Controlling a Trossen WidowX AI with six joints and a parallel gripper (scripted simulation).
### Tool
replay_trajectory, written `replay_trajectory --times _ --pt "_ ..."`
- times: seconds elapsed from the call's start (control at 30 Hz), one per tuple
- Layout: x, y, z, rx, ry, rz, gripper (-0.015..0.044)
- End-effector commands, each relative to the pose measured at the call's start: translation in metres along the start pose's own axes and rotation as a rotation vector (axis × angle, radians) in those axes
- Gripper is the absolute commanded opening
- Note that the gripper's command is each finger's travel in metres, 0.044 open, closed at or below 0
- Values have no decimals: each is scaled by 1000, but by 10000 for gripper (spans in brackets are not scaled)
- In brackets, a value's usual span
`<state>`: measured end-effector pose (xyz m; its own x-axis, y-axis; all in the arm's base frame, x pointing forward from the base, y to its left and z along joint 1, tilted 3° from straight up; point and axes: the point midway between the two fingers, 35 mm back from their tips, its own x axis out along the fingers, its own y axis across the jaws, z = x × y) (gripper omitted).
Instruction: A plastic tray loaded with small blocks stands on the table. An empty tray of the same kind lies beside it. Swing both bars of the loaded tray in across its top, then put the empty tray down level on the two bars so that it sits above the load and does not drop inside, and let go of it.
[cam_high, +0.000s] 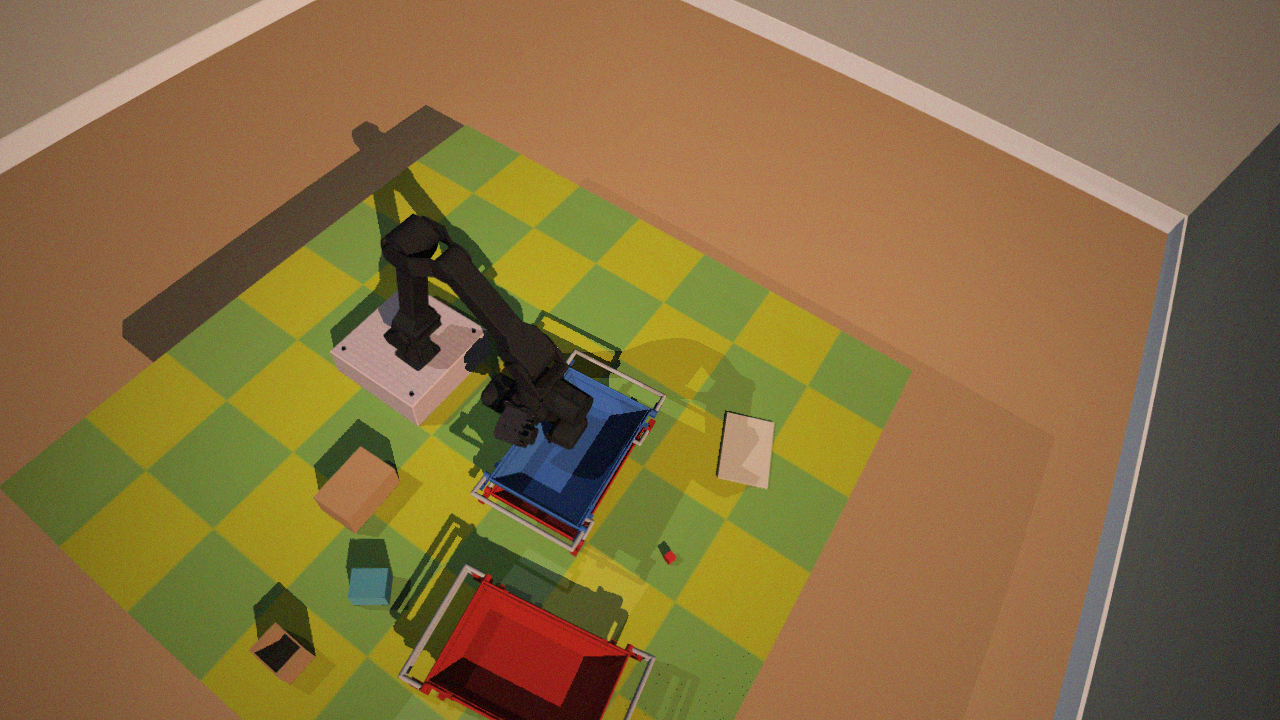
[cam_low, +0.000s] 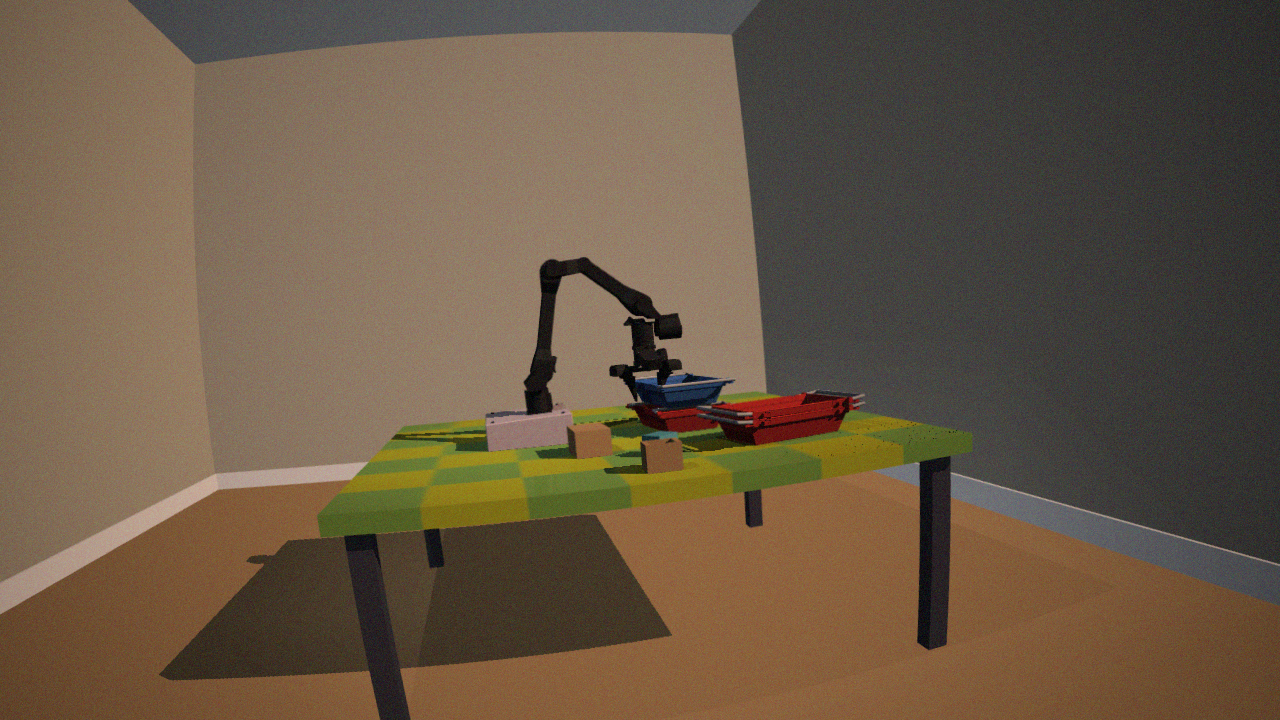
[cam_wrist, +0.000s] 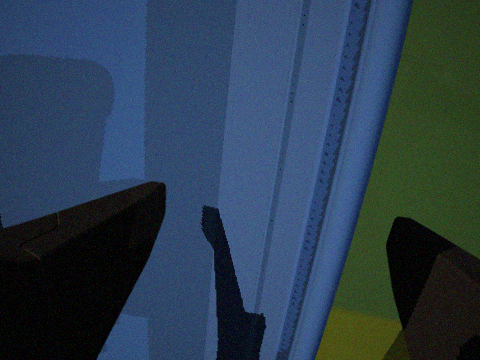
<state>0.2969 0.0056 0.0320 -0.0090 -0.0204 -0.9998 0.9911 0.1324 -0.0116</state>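
The blue empty tray (cam_high: 542, 465) (cam_low: 682, 394) (cam_wrist: 260, 75) sits about level above the red loaded tray (cam_high: 529, 513) (cam_low: 664, 418). Its underside is near the red rim, not deep inside. Pale bars stick out at both ends of the blue tray, at its far end (cam_high: 617, 380) and near end (cam_high: 528, 520). The red tray's load and its bars under the blue tray are hidden. My gripper (cam_low: 648, 385) (cam_wrist: 277, 214) is open. One finger is inside the blue tray and one outside, with the side wall between them and gaps on both sides.
Another red tray (cam_high: 528, 658) (cam_low: 783, 422), its bars out, stands nearer the front. An orange block (cam_high: 356, 488) (cam_low: 588, 441), a teal block (cam_high: 369, 586) and a brown block (cam_high: 284, 651) (cam_low: 662, 455) stand left of it. A pale slab (cam_high: 745, 450) and a small red piece (cam_high: 668, 556) lie right.
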Motion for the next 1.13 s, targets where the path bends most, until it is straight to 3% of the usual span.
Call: replay_trajectory --times 0.0,0.17,0.5,1.1 --pt "2 -2 0 -1 -3 -10 367" --pt "2 -2 0 -1 -3 -10 440" --pt "-9 2 0 0 0 -1 440" --pt "-109 2 0 -1 -2 -9 440"
